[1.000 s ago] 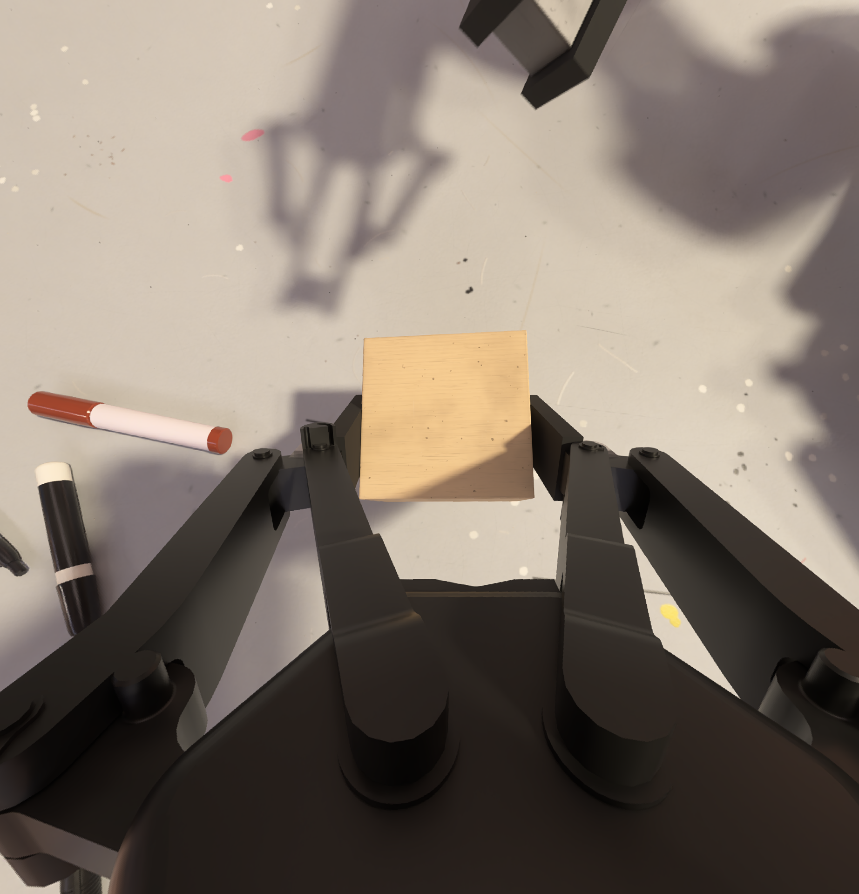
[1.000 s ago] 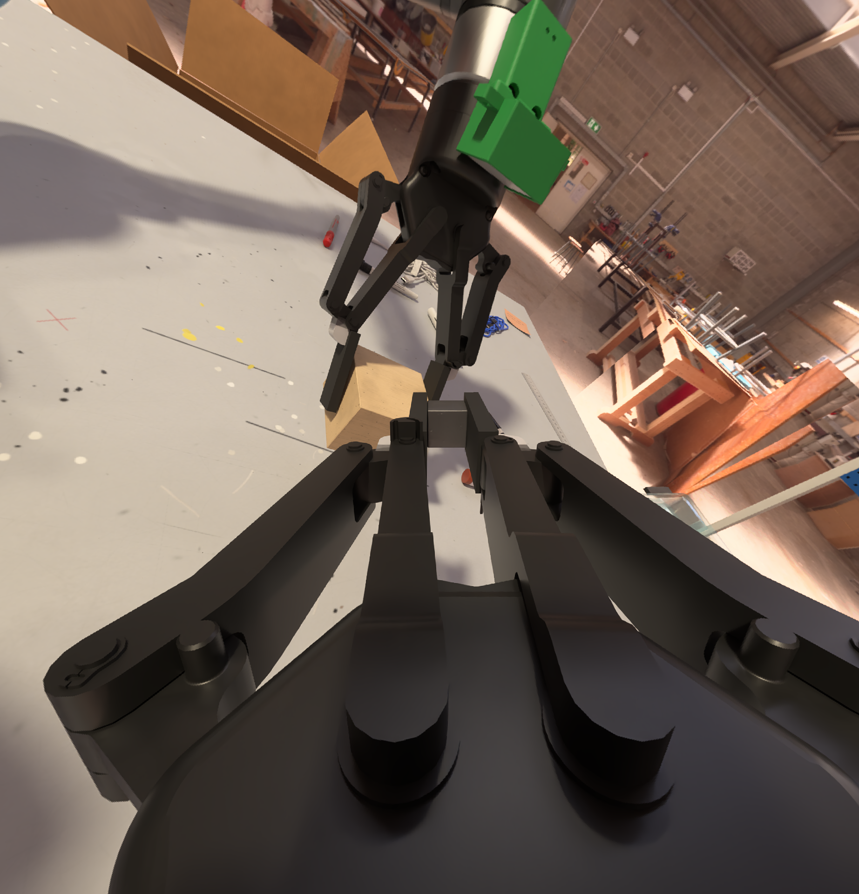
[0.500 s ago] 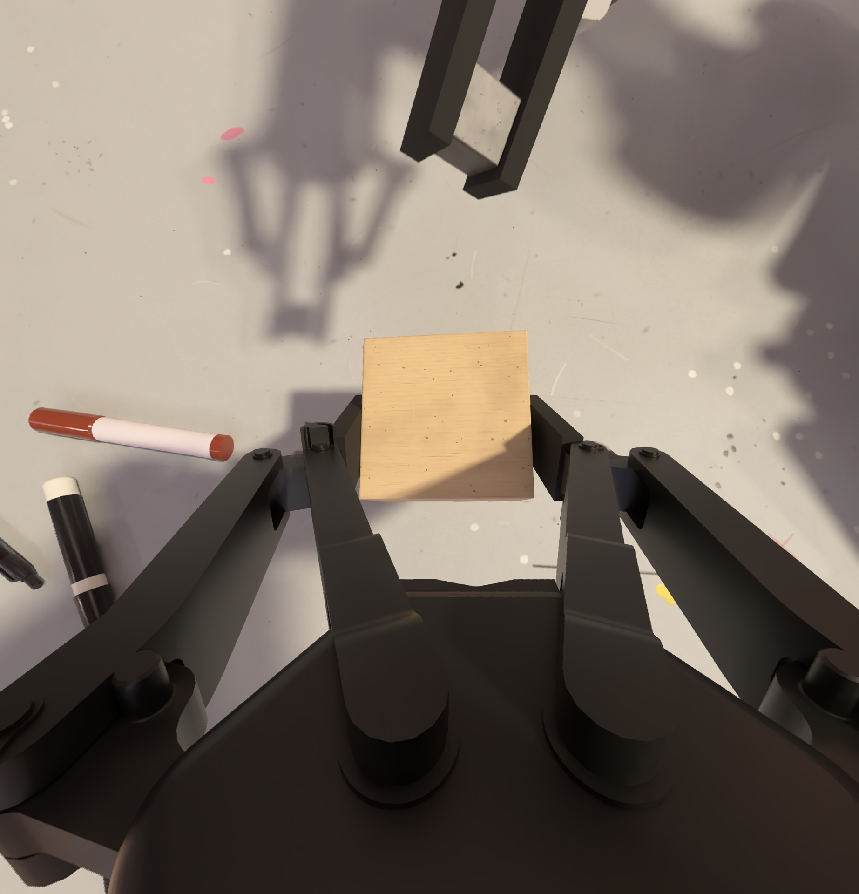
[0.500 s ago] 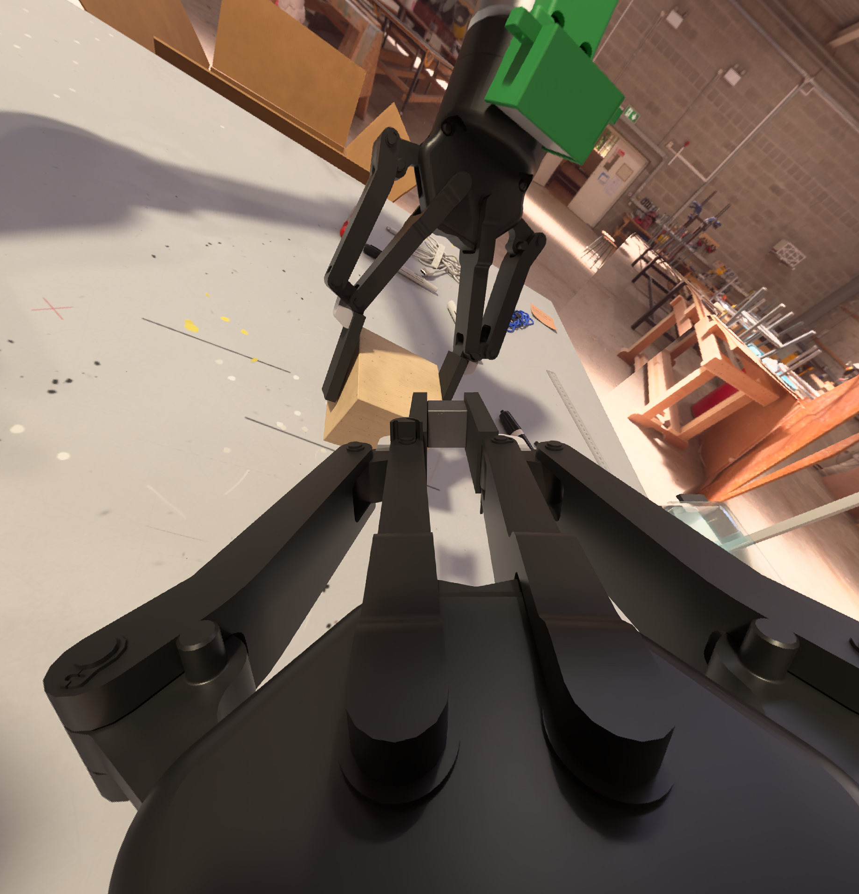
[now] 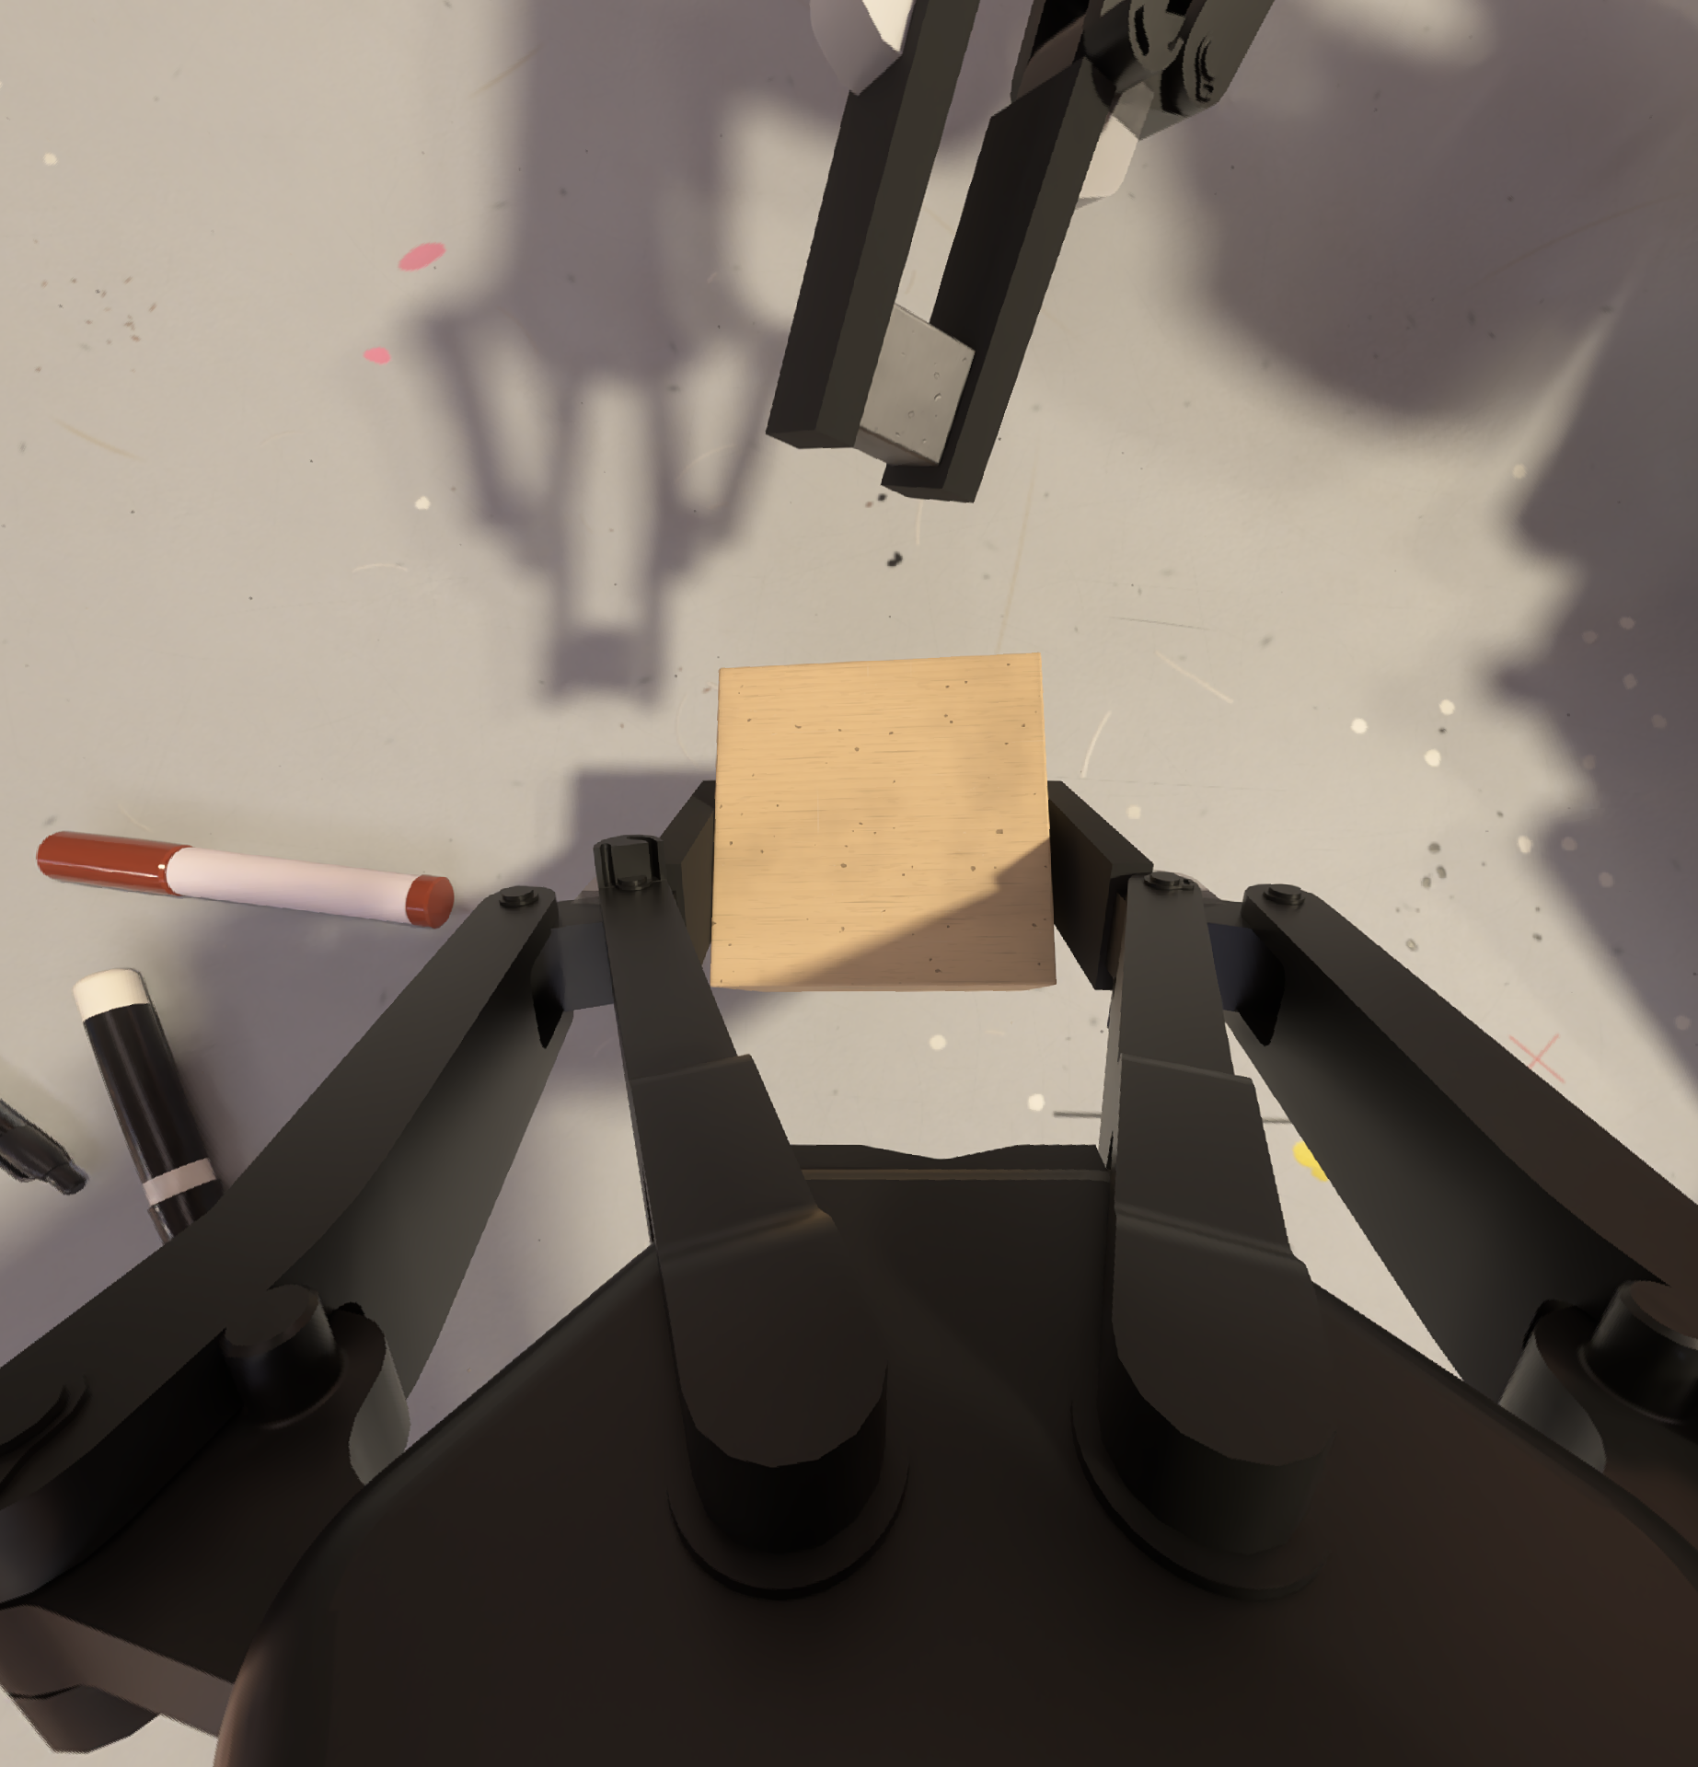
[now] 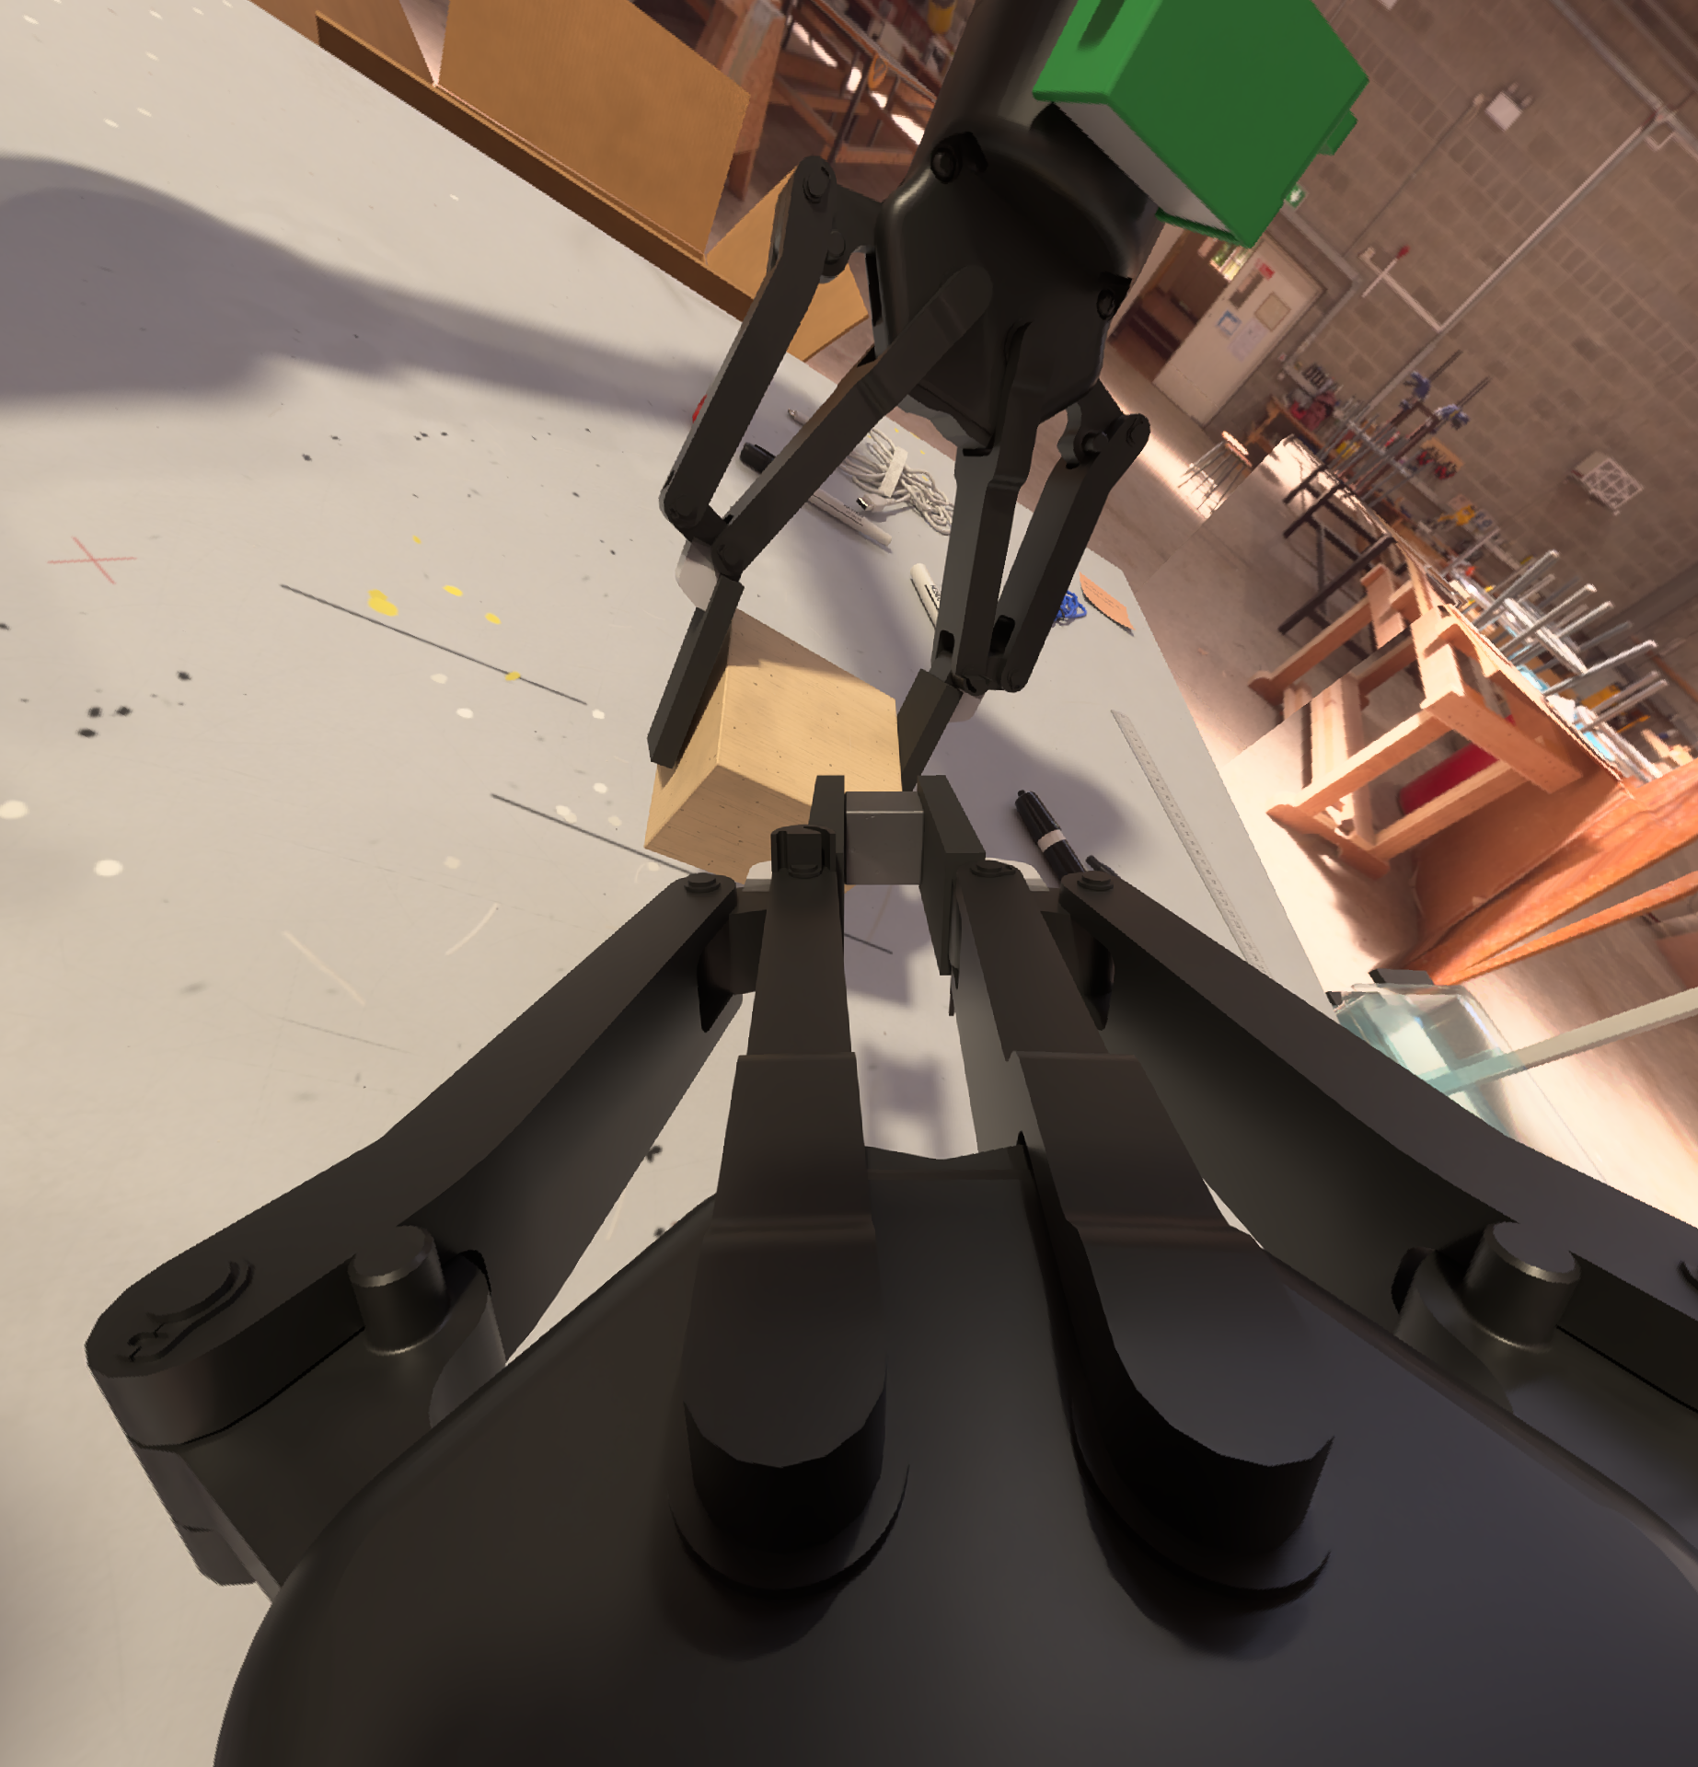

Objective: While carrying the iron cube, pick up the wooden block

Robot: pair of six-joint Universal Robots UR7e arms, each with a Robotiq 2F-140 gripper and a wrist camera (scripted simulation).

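— Right, start with your left gripper (image 5: 881,884). Its fingers are clamped on opposite side faces of the wooden block (image 5: 881,822), and from the right wrist view the block (image 6: 778,755) looks tilted, its near corner low against the table (image 6: 252,765). I can't tell whether it is fully clear of the surface.

— So what worries you?

— The pads bear on smooth wood, low on the sides. If you lift fast, I'd judge the block could pivot between them or slide out, because only two narrow contacts carry it.

— And your right gripper?

— Your right gripper (image 6: 883,832) is closed tight on the iron cube (image 6: 883,827), which sits at the very fingertips. In the left wrist view that cube (image 5: 912,402) hangs just beyond the block, apart from it but near. Bring the two arms closer and you risk knocking the cube loose, or bumping the block out of its grip.

— Anything on the table?

— A red-capped marker (image 5: 242,878) and a black marker (image 5: 147,1100) lie to the left of the block, close to the left gripper's outer linkage. Swing low that way and you'd sweep them.

— Farther out?

— A white cable (image 6: 897,483) and a ruler (image 6: 1184,822) lie beyond, well apart from both grips. Those matter only if a dropped block skids.
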